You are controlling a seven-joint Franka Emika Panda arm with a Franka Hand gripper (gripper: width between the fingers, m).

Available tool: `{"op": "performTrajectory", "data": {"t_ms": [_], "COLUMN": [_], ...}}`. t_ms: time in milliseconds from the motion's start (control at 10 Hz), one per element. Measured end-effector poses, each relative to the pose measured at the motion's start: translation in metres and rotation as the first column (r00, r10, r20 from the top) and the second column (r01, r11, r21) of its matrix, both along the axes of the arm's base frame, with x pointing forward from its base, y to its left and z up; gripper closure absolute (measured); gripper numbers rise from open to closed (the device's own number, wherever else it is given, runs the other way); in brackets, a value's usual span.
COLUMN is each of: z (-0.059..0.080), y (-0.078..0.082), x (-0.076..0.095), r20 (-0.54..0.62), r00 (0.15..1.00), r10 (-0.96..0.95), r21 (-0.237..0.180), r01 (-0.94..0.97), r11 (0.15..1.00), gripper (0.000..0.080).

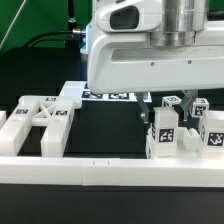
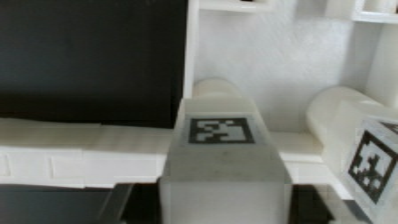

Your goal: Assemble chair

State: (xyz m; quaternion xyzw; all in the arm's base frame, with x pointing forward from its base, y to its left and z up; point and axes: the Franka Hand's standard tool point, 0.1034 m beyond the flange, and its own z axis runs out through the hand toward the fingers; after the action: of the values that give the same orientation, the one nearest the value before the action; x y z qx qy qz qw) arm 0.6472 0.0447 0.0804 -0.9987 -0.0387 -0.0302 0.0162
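Chair parts of chunky white plastic with black-and-white tags lie on the black table. In the wrist view a white post (image 2: 222, 150) with a tag on its face runs straight between my dark fingers (image 2: 135, 200), and my gripper (image 2: 226, 202) is shut on it. A second tagged post (image 2: 356, 140) lies close beside it. In the exterior view my gripper (image 1: 163, 103) reaches down onto the cluster of tagged posts (image 1: 163, 132) at the right. A notched frame part (image 1: 40, 118) lies at the left.
A long plain white rail (image 1: 100, 172) runs along the front of the table, and the same white rail (image 2: 80, 150) crosses behind the posts in the wrist view. The marker board (image 1: 108, 95) lies at the back. More tagged parts (image 1: 212, 132) stand at the far right.
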Motion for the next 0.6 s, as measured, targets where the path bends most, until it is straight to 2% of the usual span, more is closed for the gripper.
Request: {"op": "performTrajectory", "data": {"t_ms": [100, 300, 500, 600], "z": [-0.0003, -0.0006, -0.0008, -0.0012], "y": [0.0003, 0.0005, 0.0032, 0.0022], "x": [0.0001, 0.0017, 0.0021, 0.0017], "r20": [0.000, 0.008, -0.007, -0.022], "r00": [0.999, 0.961, 0.846, 0.750], "r10": [-0.043, -0.278, -0.533, -0.661], "r21": [0.006, 0.024, 0.043, 0.060], "r01": [0.043, 0.277, 0.533, 0.661], "r11": [0.999, 0.960, 0.845, 0.748], "gripper": [0.0511, 0.0511, 0.0511, 0.0511]}}
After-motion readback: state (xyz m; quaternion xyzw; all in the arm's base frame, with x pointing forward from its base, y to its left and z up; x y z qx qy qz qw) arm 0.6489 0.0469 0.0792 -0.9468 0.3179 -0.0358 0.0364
